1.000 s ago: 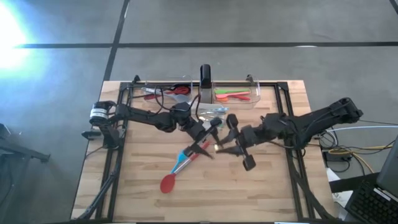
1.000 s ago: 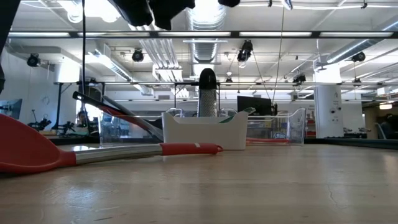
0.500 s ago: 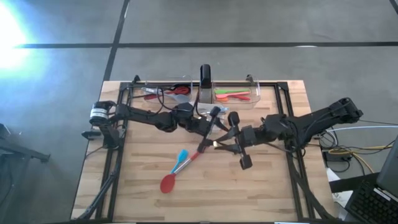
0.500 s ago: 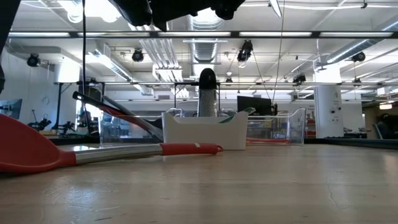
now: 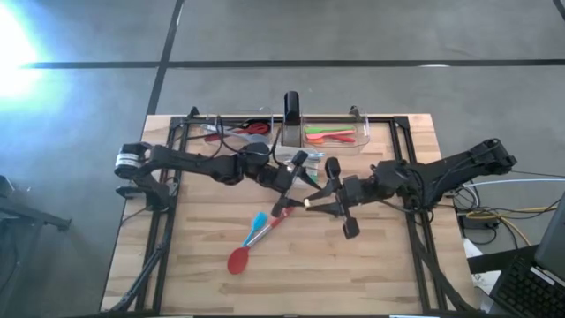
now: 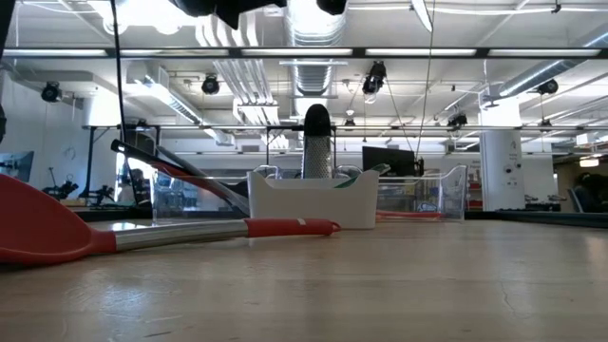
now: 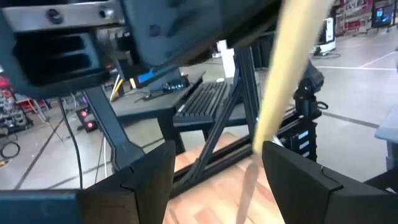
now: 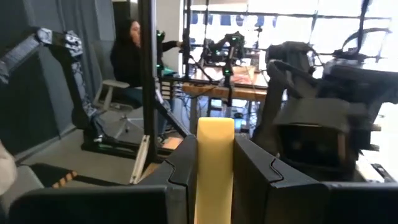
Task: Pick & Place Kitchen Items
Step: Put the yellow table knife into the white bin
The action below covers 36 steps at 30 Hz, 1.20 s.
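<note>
My right gripper [image 5: 316,200] [image 8: 215,180] is over the table's middle, shut on a slim pale wooden-handled utensil [image 8: 215,146]. My left gripper [image 5: 296,170] [image 7: 214,180] is just beside it, toward the far edge. It is open, and the same wooden handle [image 7: 289,68] slants past between its fingers, close to one of them. A red spoon with a metal handle [image 5: 249,247] [image 6: 142,234] and a blue spoon [image 5: 259,223] lie flat on the table near the middle. Both bins at the back hold more utensils. My right gripper pinches the wooden handle [image 8: 215,163] between its two fingers, coming about level from the table's right side. The handle's end sticks out past the fingertips. The utensil is lifted clear of the table.
Two clear bins stand at the far edge: the left one [image 5: 231,132] holds red and dark utensils, the right one [image 5: 335,135] holds green and orange ones. A white dish [image 6: 313,203] sits between them, in front of a black post [image 5: 291,108]. A black frame [image 5: 172,177] rims the table.
My left gripper has gone toward the table's far edge, away from the red spoon's handle end. My right gripper has gone a little toward the table's far edge with the wooden-handled utensil. The red and blue spoons have stayed where they were.
</note>
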Available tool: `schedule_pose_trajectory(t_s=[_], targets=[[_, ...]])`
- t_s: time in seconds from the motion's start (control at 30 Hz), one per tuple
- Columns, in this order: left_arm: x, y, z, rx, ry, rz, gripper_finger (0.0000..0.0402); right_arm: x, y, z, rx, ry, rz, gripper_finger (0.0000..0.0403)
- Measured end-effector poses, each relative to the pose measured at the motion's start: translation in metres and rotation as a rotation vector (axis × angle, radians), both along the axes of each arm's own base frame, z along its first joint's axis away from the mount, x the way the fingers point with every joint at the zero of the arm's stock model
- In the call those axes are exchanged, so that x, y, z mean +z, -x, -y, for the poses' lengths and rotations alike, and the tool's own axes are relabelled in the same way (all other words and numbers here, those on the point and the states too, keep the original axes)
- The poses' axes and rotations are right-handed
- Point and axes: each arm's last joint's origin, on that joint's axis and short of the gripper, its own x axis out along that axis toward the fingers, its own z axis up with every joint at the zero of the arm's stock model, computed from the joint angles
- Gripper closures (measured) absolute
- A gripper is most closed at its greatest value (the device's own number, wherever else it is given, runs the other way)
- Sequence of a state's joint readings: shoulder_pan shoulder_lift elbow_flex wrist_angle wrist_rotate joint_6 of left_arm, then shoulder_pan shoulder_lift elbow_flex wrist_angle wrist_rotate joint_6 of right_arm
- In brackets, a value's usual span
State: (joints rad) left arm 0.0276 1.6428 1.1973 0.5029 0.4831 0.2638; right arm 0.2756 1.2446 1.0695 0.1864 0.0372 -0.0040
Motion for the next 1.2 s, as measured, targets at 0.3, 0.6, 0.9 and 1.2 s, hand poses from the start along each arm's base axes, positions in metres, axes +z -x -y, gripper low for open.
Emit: schedule_pose_trajectory(t_s=[0.3, 0.6, 0.9, 1.2], targets=[[0.005, 0.001, 0.02, -0.031, 0.01, 0.051, 0.0156, -0.001, 0.0, 0.002, -0.066, 0.057, -0.002, 0.0336], [0.003, -0.004, 0.021, 0.061, 0.022, 0.065, 0.0184, 0.0, -0.001, 0.003, -0.075, 0.066, 0.01, 0.0336], [0.004, -0.008, 0.022, 0.055, 0.016, 0.07, 0.0341, -0.001, -0.001, 0.003, -0.078, 0.06, 0.003, 0.0336], [0.003, -0.008, 0.022, 0.057, 0.007, 0.042, 0.0353, -0.001, 0.0, 0.004, -0.076, 0.03, -0.012, 0.0336]])
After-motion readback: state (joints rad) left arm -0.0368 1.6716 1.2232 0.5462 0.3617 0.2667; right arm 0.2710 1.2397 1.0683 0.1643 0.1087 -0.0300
